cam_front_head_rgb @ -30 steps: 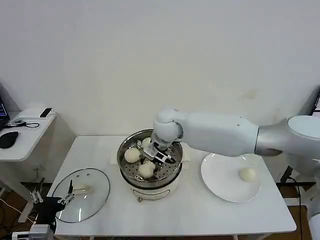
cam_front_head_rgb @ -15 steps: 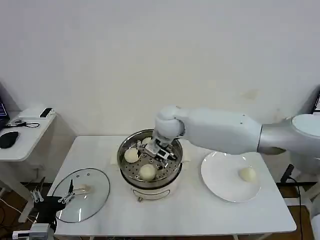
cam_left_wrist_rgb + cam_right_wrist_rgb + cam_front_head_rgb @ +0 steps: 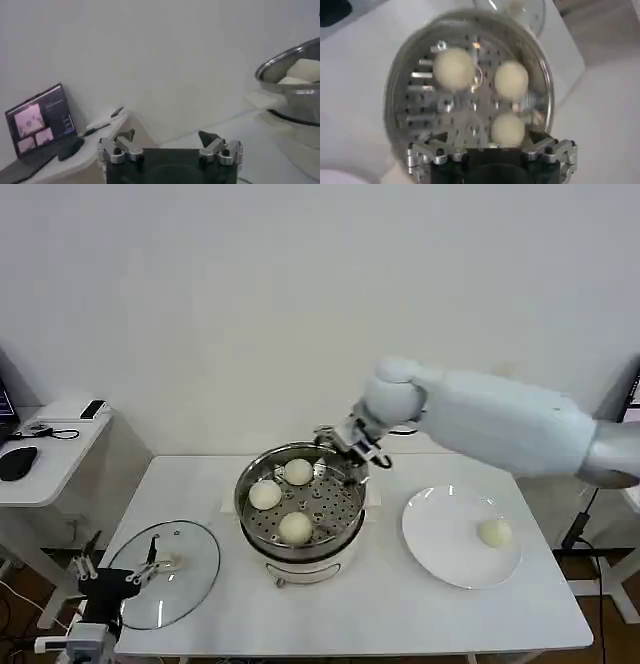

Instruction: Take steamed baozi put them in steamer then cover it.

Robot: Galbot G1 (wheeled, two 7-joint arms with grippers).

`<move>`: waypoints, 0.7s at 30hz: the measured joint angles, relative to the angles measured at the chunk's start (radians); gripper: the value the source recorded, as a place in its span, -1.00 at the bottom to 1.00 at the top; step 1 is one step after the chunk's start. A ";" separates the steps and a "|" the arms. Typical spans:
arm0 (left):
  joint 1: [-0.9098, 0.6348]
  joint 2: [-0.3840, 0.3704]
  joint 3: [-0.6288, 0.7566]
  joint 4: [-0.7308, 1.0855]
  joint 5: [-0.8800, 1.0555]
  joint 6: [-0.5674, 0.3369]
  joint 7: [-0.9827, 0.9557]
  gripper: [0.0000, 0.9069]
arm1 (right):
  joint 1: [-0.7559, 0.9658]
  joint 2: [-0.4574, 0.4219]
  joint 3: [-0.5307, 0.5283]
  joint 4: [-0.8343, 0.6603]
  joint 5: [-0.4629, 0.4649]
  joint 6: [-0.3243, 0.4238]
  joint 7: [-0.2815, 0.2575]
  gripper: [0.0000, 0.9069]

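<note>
We take the steamer as our landmark: it stands on its white base near the middle of the white table. On its perforated tray we count three baozi: one toward the wall, one toward the robot's left, and one on the near side. They lie apart from one another, none touching.

The right gripper hovers above the steamer's far right rim, its fingers spread and released, gripping nothing. From the right wrist view we look straight down into the steamer, with the three buns in a loose triangle and the gripper's own released fingers at the picture's edge.

To the robot's right of the steamer, just beside it, lies a flat white plate carrying the fourth baozi, which sits toward the plate's side away from the steamer.

To the robot's left of the steamer, apart from it, the glass cover lies flat on the table with its cream handle up. The left gripper waits well above the cover's outer edge, its fingers open and empty; in the left wrist view we see these fingers parted, with the steamer's rim off to one side.
</note>
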 measured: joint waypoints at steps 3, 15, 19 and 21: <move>-0.008 0.005 0.013 0.004 0.002 0.001 0.000 1.00 | -0.005 -0.077 -0.001 0.023 -0.010 -0.025 0.001 1.00; -0.031 0.013 0.062 0.025 0.006 0.001 0.000 1.00 | -0.152 -0.393 0.081 0.062 -0.102 -0.072 0.012 1.00; -0.030 0.013 0.072 0.028 0.010 0.001 0.000 1.00 | -0.238 -0.453 0.147 0.048 -0.138 -0.074 0.012 1.00; -0.029 0.014 0.073 0.029 0.011 0.001 0.000 1.00 | -0.284 -0.472 0.183 0.034 -0.156 -0.077 0.012 1.00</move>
